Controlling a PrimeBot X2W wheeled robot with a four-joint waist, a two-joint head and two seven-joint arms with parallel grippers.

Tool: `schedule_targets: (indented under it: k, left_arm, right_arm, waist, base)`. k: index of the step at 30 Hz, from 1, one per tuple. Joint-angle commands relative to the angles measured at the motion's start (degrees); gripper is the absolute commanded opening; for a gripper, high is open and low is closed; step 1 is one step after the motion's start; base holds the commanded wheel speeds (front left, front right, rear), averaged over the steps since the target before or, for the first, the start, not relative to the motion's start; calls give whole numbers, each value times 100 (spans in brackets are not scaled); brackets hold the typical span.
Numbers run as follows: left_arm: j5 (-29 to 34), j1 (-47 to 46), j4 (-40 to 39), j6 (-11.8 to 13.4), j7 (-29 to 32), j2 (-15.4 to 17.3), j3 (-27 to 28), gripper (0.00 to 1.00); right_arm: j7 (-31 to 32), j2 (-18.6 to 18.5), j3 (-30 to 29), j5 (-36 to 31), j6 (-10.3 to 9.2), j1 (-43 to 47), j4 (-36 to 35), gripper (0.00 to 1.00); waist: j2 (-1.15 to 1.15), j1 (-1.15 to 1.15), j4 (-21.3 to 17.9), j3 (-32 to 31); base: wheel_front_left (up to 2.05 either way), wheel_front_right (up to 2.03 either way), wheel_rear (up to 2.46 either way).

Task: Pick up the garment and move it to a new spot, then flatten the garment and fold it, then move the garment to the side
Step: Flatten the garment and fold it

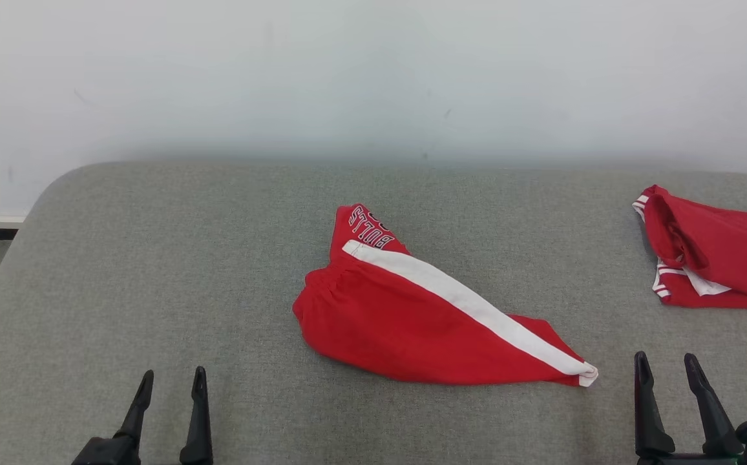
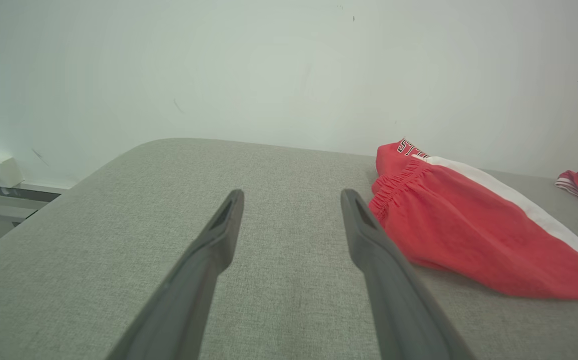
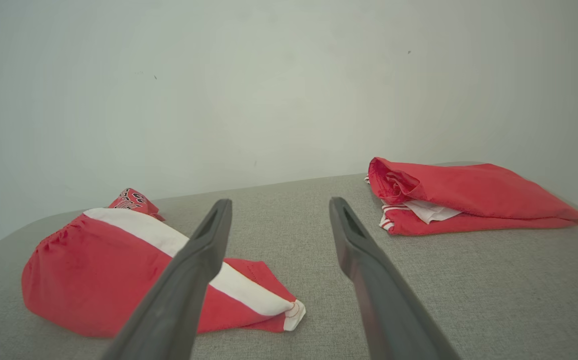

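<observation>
1. The left gripper (image 1: 174,372) sits at the near edge of the grey worktop (image 1: 154,258), on the left side. Its two fingers are spread apart and hold nothing.
2. The right gripper (image 1: 665,356) sits at the near edge on the right side. Its fingers are spread apart too, with nothing in them.
3. The red shorts (image 1: 412,323) lie in the middle of the worktop. The wide end with the stretchy waistband is on the left. The thin end points near and right, close to the right gripper but not touching it.
4. A white stripe (image 1: 464,297) runs along the shorts down to that thin end.
5. The word BULLS (image 1: 368,227) shows upside down on the far flap.
6. Another red garment (image 1: 716,258) with white trim lies at the right edge, well apart from the shorts.
7. A pale wall (image 1: 373,77) stands behind the far edge.
</observation>
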Motion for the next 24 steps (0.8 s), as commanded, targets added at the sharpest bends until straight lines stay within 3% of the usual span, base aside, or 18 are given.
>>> schedule_targets:
  k: [1, 10, 24]
  left_arm:
    - [42, 27, -1, -26, -18, 41, 17, 100]
    - [-73, -947, 148, -28, 85, 328, -342, 100]
    - [-1192, -3086, 973, -29, 1290, 1097, -1768, 100]
  right_arm:
    - [-1, 19, -18, -35, -12, 50, -19, 100]
    - [-1, 92, 189, 62, -12, -61, 149, 100]
    - [-1, 221, 306, 99, -12, -540, 530, 100]
  waist:
    - [0, 1, -18, 4]
    - [0, 1, -271, 207]
    - [0, 1, -1023, 1122]
  base:
    - [0, 0, 0]
    - [0, 0, 0]
    - [0, 0, 0]
